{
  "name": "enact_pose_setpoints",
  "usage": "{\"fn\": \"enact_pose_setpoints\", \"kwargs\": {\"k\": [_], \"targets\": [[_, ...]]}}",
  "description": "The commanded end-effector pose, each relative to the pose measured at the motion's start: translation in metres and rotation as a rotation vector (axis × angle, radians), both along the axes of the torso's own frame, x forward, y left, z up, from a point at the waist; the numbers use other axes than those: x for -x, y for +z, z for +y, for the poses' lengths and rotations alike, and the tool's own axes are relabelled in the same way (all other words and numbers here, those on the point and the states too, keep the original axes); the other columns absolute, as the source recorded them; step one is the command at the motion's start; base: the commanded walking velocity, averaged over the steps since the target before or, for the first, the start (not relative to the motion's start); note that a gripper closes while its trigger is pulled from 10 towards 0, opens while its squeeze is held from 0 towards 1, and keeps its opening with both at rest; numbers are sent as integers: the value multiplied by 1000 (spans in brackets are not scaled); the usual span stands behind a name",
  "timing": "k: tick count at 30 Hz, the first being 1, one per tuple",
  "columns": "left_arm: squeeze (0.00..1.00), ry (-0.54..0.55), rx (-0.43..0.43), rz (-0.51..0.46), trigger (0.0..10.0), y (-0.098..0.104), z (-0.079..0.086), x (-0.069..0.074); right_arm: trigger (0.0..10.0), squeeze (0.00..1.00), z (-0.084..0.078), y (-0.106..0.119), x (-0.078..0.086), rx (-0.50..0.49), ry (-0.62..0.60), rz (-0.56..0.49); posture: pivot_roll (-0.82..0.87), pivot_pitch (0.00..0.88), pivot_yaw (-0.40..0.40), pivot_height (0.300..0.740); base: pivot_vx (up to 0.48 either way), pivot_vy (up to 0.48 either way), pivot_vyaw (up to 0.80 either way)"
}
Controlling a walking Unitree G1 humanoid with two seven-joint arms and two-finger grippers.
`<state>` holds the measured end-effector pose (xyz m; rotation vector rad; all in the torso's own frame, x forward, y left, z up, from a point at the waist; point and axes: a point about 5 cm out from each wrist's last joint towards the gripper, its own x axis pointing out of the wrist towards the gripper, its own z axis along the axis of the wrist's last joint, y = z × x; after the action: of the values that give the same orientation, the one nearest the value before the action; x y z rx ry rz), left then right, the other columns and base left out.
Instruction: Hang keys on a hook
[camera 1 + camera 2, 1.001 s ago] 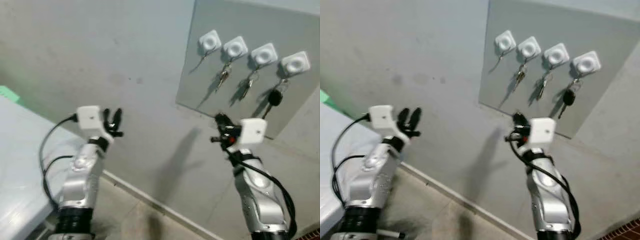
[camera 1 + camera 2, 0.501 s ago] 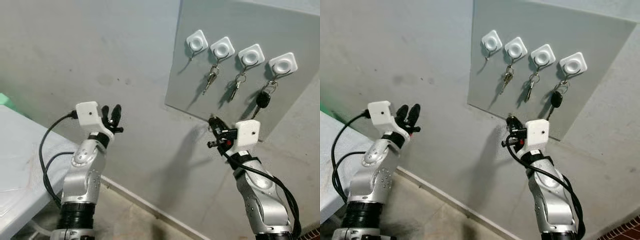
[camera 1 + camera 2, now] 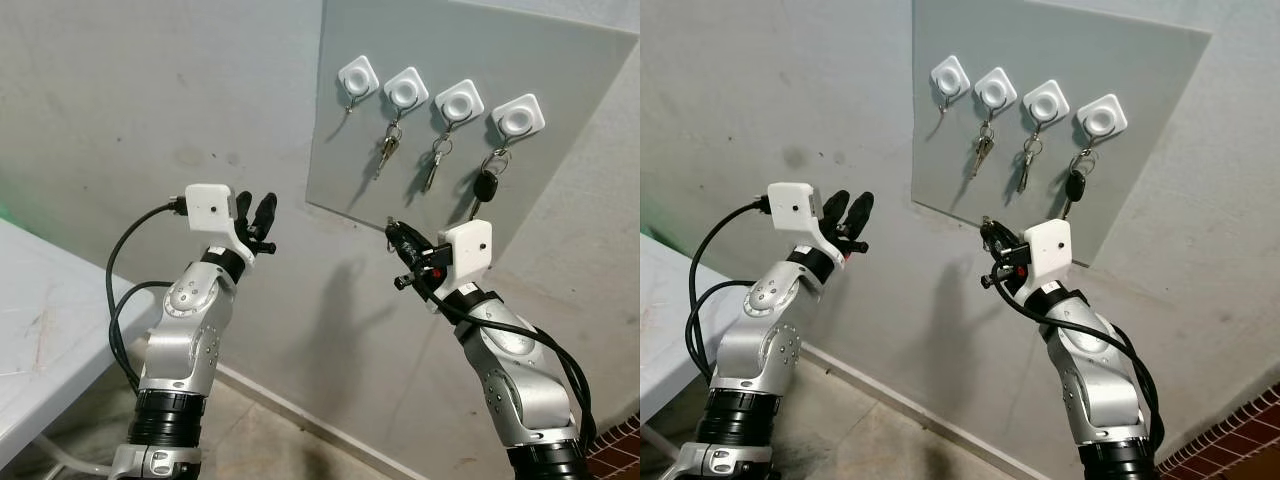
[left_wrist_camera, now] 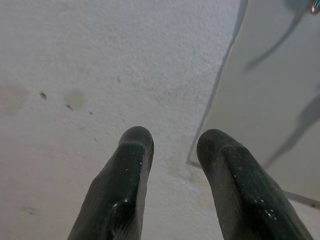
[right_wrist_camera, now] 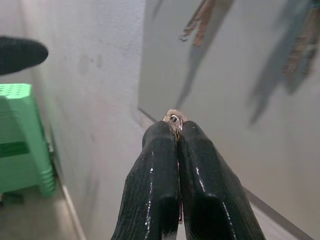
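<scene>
Key [image 5: 174,118] pinched at right gripper [image 5: 177,131] tips

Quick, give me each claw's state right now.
Left claw: open, holding nothing, raised toward the wall.
Right claw: closed on a key, its head and ring poking out between the fingertips, below the hook board.

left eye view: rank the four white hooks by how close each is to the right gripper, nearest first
From the right gripper, which is pinching a key:
1. Second hook and third hook, beside it: too close to call.
2. Empty hook, far left.
3. Car key hook, far right, farthest.
</scene>
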<state>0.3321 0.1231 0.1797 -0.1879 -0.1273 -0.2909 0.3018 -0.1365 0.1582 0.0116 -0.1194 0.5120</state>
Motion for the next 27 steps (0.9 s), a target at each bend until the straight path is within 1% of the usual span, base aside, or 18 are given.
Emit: {"fn": "enact_pose_setpoints", "kwargs": {"k": [1,5,10,23,27], "targets": [[0,-22,-3,-16,10000,5,-4,2,10000,0,3,7,-3,3,25,-15,141,0,-72,736,0,0,0],[0,-23,6,-13,10000,5,-4,3,10000,0,3,8,-3,3,28,-17,141,0,-74,736,0,0,0],[0,-18,51,14,10000,2,-1,3,10000,0,3,8,-3,3,35,-13,138,0,-76,736,0,0,0],[0,-14,38,20,10000,0,0,5,10000,0,3,6,0,3,42,-3,135,0,-77,736,0,0,0],[0,-24,15,14,10000,-3,-1,8,10000,0,0,6,5,-12,46,-37,135,0,-76,736,0,0,0]]}}
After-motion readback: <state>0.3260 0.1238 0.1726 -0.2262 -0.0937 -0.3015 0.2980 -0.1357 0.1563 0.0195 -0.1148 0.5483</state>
